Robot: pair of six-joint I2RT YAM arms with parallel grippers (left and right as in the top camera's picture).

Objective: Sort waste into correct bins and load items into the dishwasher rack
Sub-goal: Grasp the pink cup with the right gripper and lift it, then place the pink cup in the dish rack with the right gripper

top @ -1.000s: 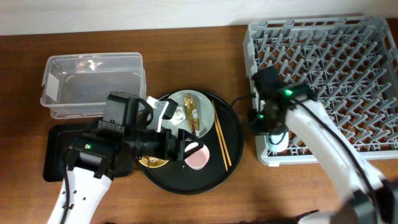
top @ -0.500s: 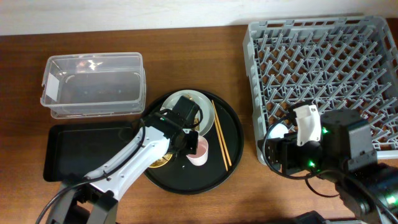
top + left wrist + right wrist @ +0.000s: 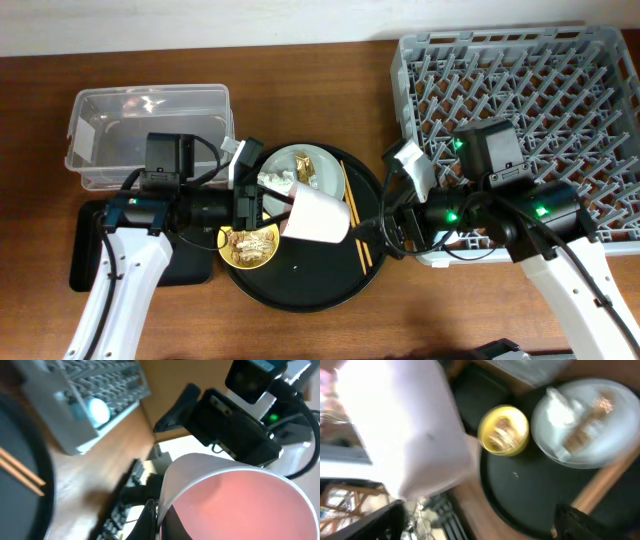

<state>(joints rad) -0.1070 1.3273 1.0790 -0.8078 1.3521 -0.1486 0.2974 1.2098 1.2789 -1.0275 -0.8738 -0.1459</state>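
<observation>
Pink cup (image 3: 318,217): lifted clear of the round black tray (image 3: 310,290), hanging over its middle and tipped on its side, mouth toward my left wrist camera.
Left fingers (image 3: 265,210): clamped on the cup's rim, one inside the mouth and one outside; the left wrist view shows the pinch at the 9 o'clock edge of the rim.
Right fingers (image 3: 390,225): at 3 o'clock of the cup, pointing at its base, near but not touching; in the right wrist view they stand well apart with the cup's base just ahead of them.
How it handles: I judge the cup light and rigid, smooth plastic or glazed, so likely slippery. A rim pinch leaves it free to swing.
Where to hold: across the body just below the rim, or over the wall as my left does. The base end facing my right is the free part.
Dishwasher rack (image 3: 530,90): at 2 o'clock of the tray, pegs upright; a blue cup (image 3: 97,410) already sits in its near corner.
Left on the tray: yellow bowl (image 3: 249,247) with scraps at 8 o'clock, plate (image 3: 330,165) with tissue (image 3: 280,181) and wrapper (image 3: 308,170) at 12, chopsticks (image 3: 355,225) at 3.
Risk: the cup slipping if one side lets go before the other has closed.
</observation>
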